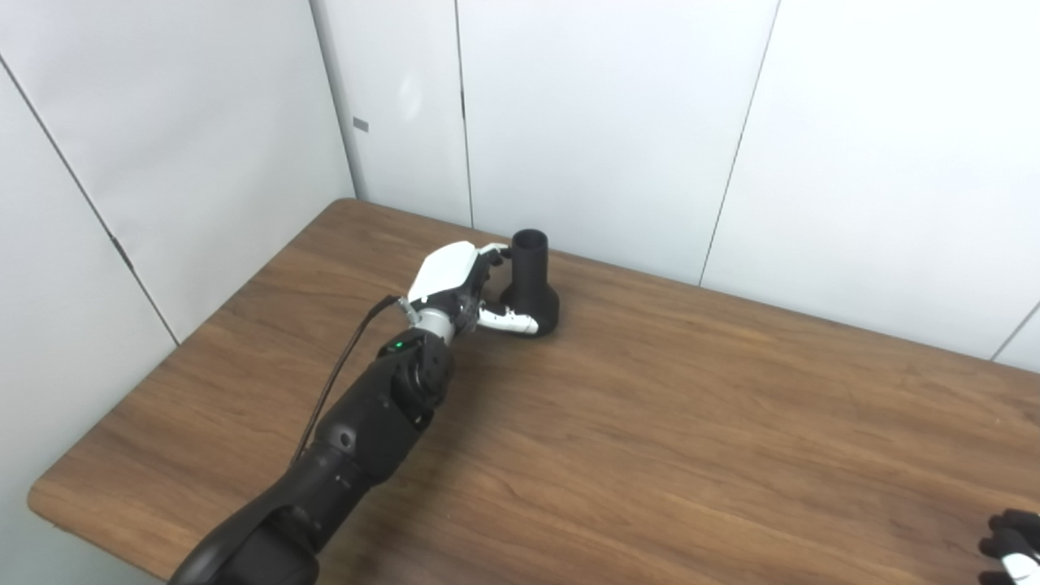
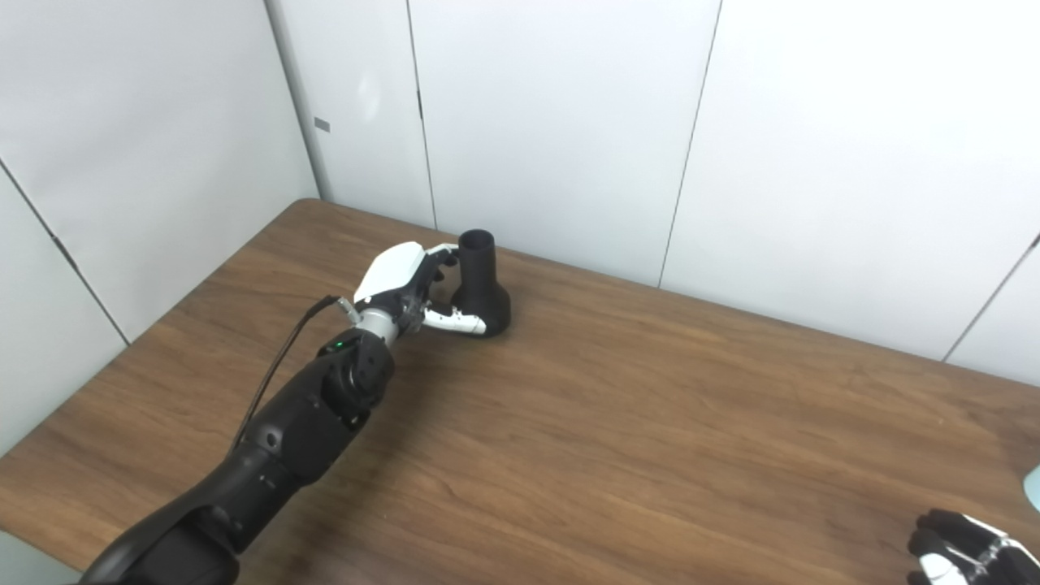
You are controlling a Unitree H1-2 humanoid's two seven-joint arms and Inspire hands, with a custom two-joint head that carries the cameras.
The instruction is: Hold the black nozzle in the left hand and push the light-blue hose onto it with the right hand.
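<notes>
The black nozzle (image 1: 532, 286) stands upright on the wooden table (image 1: 650, 422) near the far wall, wide base down and open neck up. My left hand (image 1: 455, 284) is right beside it on its left. The thumb lies across the front of the base and the fingers (image 1: 493, 255) reach toward the neck, spread apart and not closed on it. My right hand (image 2: 971, 548) rests low at the table's near right corner, partly cut off, fingers apart and holding nothing. A light-blue sliver (image 2: 1033, 487), perhaps the hose, shows at the right edge.
White wall panels (image 1: 609, 122) stand directly behind the nozzle and along the table's left side. The table's rounded near-left corner (image 1: 49, 496) is in view. A black cable runs along my left forearm (image 1: 366, 422).
</notes>
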